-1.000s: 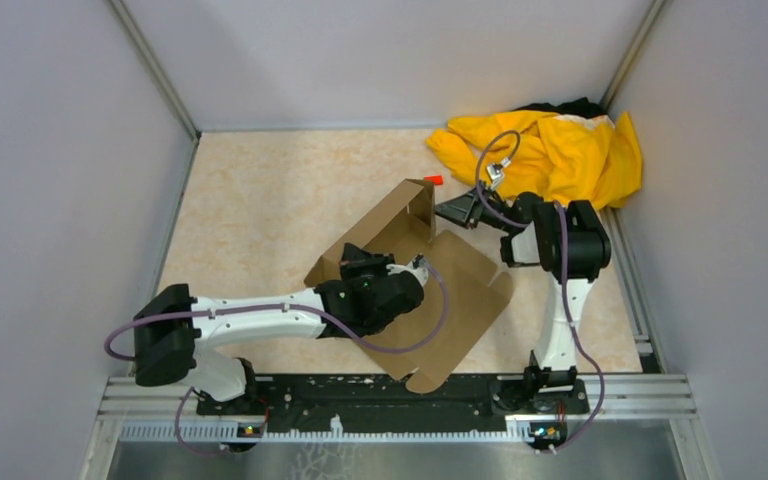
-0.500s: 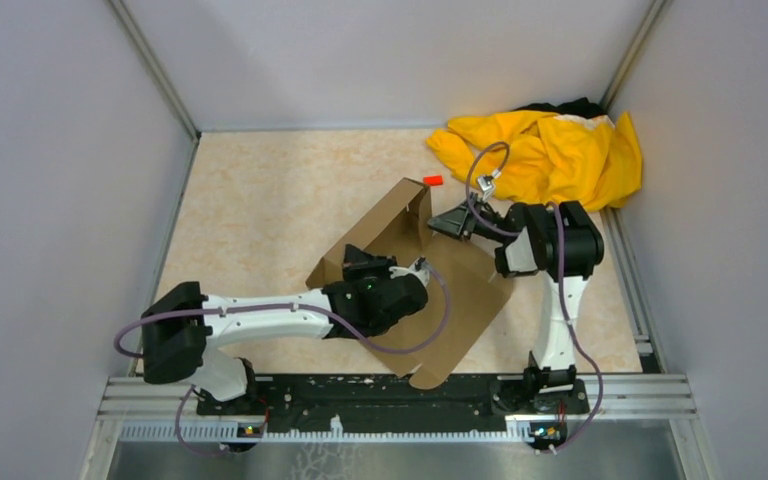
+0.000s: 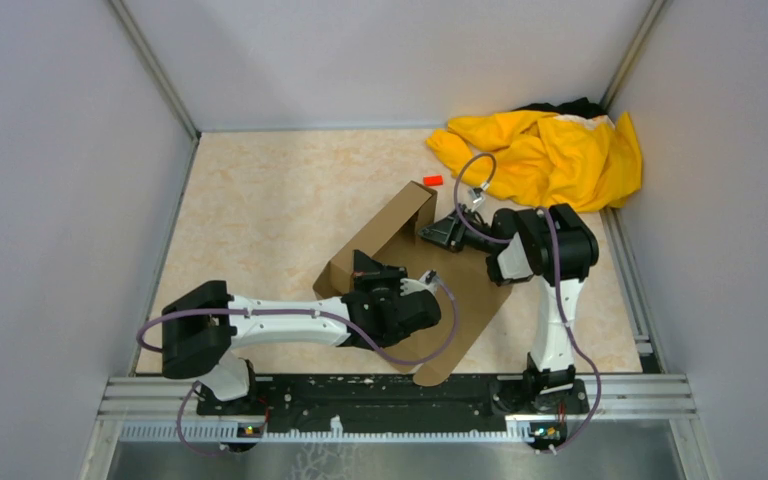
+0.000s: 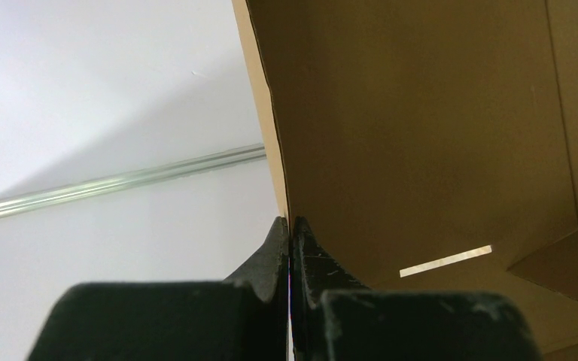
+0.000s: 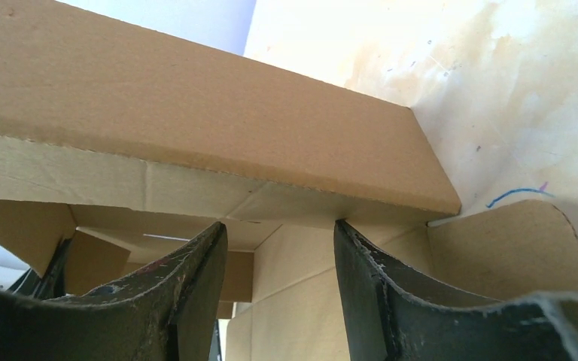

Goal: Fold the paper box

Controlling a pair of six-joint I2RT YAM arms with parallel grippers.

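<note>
Since a second ago the paper box [image 3: 470, 290], mid-table, has slid toward 3 o'clock. I judge we're raising walls: it's a brown sheet with one side upright. The left gripper [image 4: 290, 226] is clamped on that wall's edge. The right gripper [image 5: 278, 229], half-spread and empty, faces the wall's 12 o'clock end, which next needs pressing inward.

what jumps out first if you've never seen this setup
The half-folded paper box sits mid-table with one wall raised, the left claw pinched shut on a wall edge and the right claw open at its far end. Then the bright yellow garment heaped in the far right corner.
</note>
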